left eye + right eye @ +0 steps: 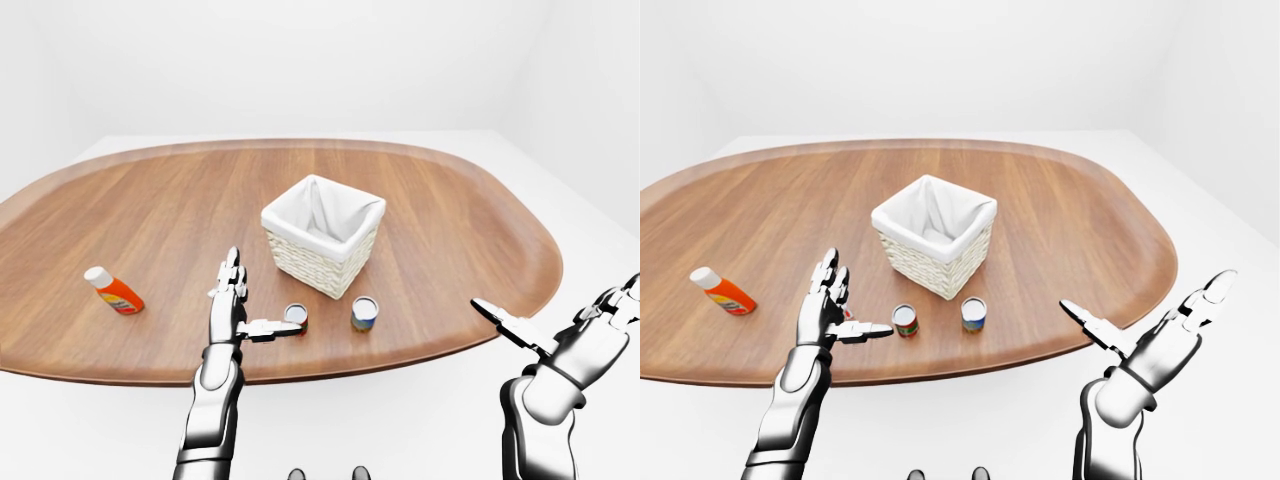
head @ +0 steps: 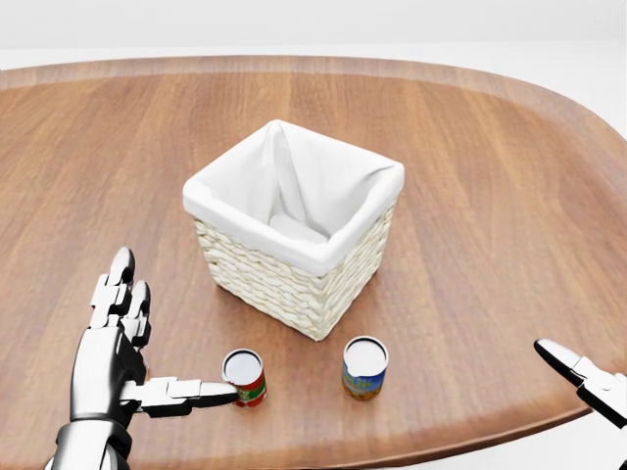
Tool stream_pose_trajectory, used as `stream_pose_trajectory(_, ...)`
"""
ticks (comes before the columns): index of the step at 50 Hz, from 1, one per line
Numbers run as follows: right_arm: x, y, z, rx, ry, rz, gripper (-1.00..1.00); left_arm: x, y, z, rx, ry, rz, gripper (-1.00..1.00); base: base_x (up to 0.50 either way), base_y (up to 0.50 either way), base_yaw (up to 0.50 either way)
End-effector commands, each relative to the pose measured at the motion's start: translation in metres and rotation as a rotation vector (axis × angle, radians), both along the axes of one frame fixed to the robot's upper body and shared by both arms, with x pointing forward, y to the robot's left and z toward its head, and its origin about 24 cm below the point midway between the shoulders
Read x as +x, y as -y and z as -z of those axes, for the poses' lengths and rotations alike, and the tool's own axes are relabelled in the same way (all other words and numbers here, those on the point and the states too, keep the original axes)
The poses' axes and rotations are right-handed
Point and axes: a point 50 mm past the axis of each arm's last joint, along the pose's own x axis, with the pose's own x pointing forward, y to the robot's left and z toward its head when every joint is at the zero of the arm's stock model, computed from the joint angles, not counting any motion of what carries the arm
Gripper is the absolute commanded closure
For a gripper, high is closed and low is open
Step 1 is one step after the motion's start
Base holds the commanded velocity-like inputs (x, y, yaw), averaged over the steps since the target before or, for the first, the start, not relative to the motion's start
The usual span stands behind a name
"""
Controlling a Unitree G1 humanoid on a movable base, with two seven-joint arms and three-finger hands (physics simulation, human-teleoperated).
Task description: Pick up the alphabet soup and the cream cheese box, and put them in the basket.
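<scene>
Two small cans stand on the wooden table (image 2: 490, 196), just below the white-lined wicker basket (image 2: 294, 235) in the head view. One has a red label (image 2: 245, 378), the other a blue and yellow label (image 2: 364, 368). I cannot tell which is the alphabet soup. A small reddish box, likely the cream cheese, shows partly behind my left hand. My left hand (image 2: 171, 338) is open to the left of the red can, with its thumb tip reaching the can's side. My right hand (image 1: 1145, 295) is open and empty, off the table's lower right edge.
An orange bottle with a white cap (image 1: 115, 291) lies on the table at the far left. The table's curved edge (image 1: 400, 360) runs just below the cans. White floor and walls surround the table.
</scene>
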Motion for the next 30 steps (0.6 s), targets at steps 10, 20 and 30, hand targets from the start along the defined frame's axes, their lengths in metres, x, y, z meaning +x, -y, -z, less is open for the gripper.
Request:
stream_pose_trajectory(10, 0.0007, -0.0003, 0.0008, -0.004, -0.004, -0.002, -1.0, -0.0001, -0.0002, -0.0005, -0.001, 0.003, -0.001, -1.0, 0.25, 0.0, 0.0)
stream_pose_trajectory(20, 0.0005, -0.0006, -0.0001, -0.008, -0.006, -0.001, -1.0, 0.0005, 0.0001, -0.0002, -0.001, 0.001, 0.0, -1.0, 0.25, 0.01, 0.0)
stream_pose_trajectory(30, 0.001, -0.0008, 0.0004, -0.013, -0.009, -0.002, -1.0, 0.0006, -0.0013, -0.0008, -0.002, 0.002, -0.01, -1.0, 0.25, 0.07, 0.0)
